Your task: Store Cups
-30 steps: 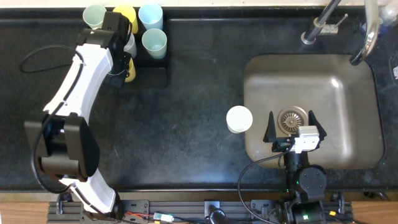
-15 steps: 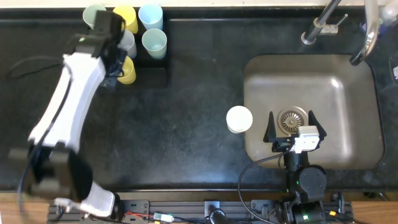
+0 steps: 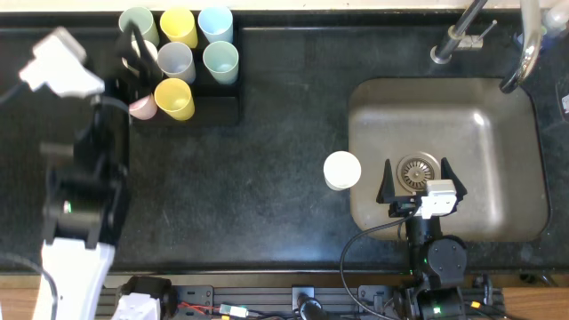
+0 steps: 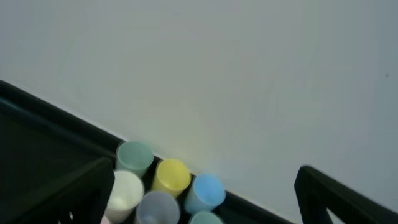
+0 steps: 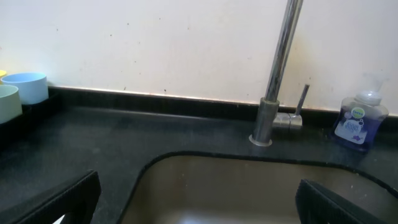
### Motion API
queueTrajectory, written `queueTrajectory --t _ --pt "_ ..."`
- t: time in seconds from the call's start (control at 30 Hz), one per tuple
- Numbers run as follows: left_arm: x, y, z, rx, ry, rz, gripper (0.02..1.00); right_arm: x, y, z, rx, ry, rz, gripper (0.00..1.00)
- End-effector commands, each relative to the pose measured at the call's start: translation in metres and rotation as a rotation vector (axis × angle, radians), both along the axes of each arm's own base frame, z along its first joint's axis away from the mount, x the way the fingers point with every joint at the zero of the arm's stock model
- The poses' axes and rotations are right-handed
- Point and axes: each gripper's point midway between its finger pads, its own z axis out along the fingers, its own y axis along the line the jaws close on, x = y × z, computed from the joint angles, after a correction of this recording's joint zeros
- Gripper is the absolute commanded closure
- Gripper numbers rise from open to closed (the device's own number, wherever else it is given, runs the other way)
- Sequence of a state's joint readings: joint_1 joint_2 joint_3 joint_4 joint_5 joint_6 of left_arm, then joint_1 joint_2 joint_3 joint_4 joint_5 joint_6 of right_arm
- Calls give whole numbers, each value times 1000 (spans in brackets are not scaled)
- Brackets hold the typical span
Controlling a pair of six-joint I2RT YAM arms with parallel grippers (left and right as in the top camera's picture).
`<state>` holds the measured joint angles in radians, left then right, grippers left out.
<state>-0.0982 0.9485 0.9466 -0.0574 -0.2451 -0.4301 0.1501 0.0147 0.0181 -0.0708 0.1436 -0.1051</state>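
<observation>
Inspecting the storage job: most cups already stand mouth-up in the black rack (image 3: 224,108) at the back left of the bench (image 3: 267,204). Among them are a pale green cup (image 3: 136,22), a grey cup (image 3: 175,59) and a front yellow cup (image 3: 174,98), packed touching one another so the rack holds them upright. A pinkish cup (image 3: 142,108) shows at the rack's left edge, partly hidden by the arm; I cannot tell whether it is properly seated.

One white cup (image 3: 341,169) is outstanding. It stands alone on the bench, just beside the left rim of the sink (image 3: 498,116) and well apart from the rack.

The left arm (image 3: 84,196) is raised high above the rack. The left jaws are apart with nothing between them, and its wrist view looks out past them at the white wall, with the rack's cups only along the bottom edge. In my judgement this is a lifted, clear-of-rims posture that keeps the arm from knocking the stored cups.

The right arm (image 3: 431,253) sits low over the sink basin. The right jaws are spread and empty, near the drain (image 3: 416,172) and pointing toward the faucet (image 3: 462,31).

Assessment: the task is nearly complete. The white cup lies nearer the right arm, but the rack is on the left arm's side, so the carry will be a long one. Knocking into the cups already stored is the main risk.
</observation>
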Motion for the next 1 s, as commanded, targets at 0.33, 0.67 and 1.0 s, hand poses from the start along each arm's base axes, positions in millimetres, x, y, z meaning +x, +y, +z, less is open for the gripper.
queueTrajectory --t 0.33,0.67,1.0 --pt "-96 -1 -56 259 -238 -49 18 0 -3 -2 1 -5 -13 3" --pt "-122 -5 -94 266 -339 -81 18 0 -3 -2 1 -5 -13 5" --pt "-113 -24 -149 278 -247 -202 18 0 -3 -2 1 -5 -13 3"
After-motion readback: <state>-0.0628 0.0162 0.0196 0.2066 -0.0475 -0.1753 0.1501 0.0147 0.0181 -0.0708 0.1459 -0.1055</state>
